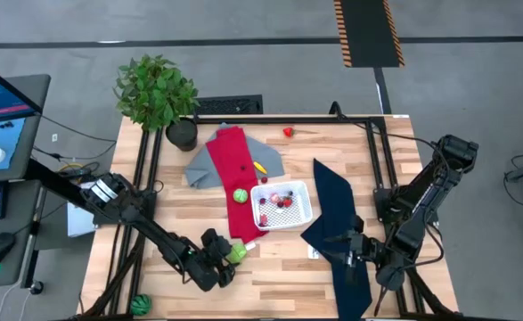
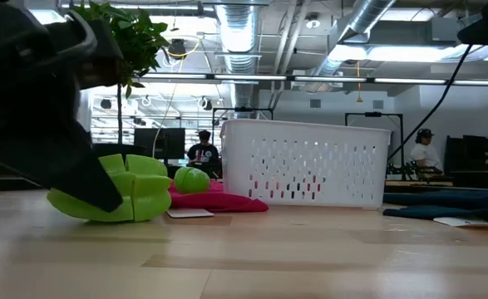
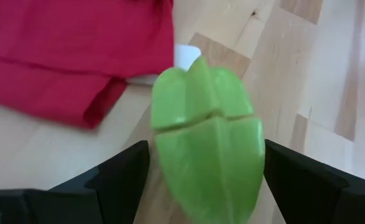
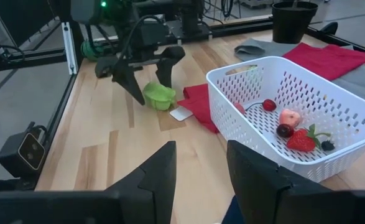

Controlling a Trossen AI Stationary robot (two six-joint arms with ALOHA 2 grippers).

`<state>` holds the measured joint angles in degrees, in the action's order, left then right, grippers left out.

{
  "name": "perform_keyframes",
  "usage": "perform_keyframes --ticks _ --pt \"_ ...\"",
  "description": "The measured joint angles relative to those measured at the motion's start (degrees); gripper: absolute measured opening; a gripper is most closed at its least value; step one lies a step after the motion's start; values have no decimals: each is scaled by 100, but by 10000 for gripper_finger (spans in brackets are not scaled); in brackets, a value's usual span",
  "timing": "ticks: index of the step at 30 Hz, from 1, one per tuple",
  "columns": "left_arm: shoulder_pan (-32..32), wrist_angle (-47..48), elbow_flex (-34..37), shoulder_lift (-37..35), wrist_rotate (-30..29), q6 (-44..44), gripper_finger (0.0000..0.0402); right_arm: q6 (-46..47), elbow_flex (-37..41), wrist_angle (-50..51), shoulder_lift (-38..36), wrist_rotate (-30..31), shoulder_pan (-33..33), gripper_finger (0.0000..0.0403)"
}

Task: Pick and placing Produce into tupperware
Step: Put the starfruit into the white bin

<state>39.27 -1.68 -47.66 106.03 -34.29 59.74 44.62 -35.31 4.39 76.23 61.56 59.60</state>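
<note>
The left gripper sits low over the near part of the worktop, its two fingers spread to either side of a green pepper-shaped toy that rests on the wood; in the left wrist view the green toy fills the gap between the fingers with a little daylight on each side, so the gripper is open around it, not yet clamped. Just ahead of this gripper lies the near end of the red cloth, with a small white card at its corner touching or nearly touching the toy. Beyond that cloth end and to the gripper's right stands the white tub, its perforated wall upright and close to the cloth edge; inside it lie a strawberry, a pink piece and small dark red fruits. A green ball-shaped toy rests on the red cloth just beside the tub's wall. Bare wood stretches open between the left gripper and the near worktop edge. The right gripper waits over the navy cloth on the tub's far side from the left gripper, fingers apart and holding nothing. A red toy lies well away by the far edge, far to the right of the potted plant.
</note>
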Motion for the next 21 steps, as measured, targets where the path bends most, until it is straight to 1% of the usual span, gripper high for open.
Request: perform_keyframes --ticks 2,6,11,13,16,19,21 --pt "-36 202 -185 140 -7 -44 295 23 4 -9 0 -1 2 166" --pt "-44 625 -408 185 -60 -41 295 50 13 -40 84 2 2 164" --pt "-94 752 -491 185 -89 -114 289 205 17 -29 361 0 -27 166" --pt "-127 794 -494 185 -64 -99 276 321 17 -38 488 2 -49 166" --pt "-138 868 -498 185 -91 -58 243 402 17 -37 615 2 -49 165" --pt "-138 880 -498 185 -154 -46 207 404 17 -60 633 0 -49 164" --pt "-139 869 -498 185 -215 -47 191 403 17 -83 632 0 -49 164"
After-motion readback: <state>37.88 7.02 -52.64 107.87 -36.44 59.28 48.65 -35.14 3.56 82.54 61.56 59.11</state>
